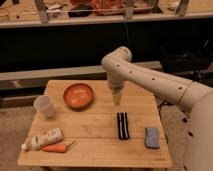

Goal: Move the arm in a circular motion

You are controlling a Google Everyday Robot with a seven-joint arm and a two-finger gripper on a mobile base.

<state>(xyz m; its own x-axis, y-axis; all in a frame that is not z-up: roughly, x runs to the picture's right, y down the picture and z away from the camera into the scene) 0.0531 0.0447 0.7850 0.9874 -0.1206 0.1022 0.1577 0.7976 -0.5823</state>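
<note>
Arm (pixel 150 82) arches in from the right; I hold its end effector (pixel 117 96) above the bench (pixel 95 147) beside the orange bowl (pixel 78 95), seemingly clear to circle. Grip state: I cannot tell.

Lab: cluttered workbench (pixel 90 19) behind, jaws hanging above the wooden table (pixel 92 134).

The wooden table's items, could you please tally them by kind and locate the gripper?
Bowl: 1
Cup: 1
Tube: 1
Carrot: 1
Black striped object: 1
Blue sponge: 1
Total: 6
Gripper: above the table, right of the bowl.
</note>
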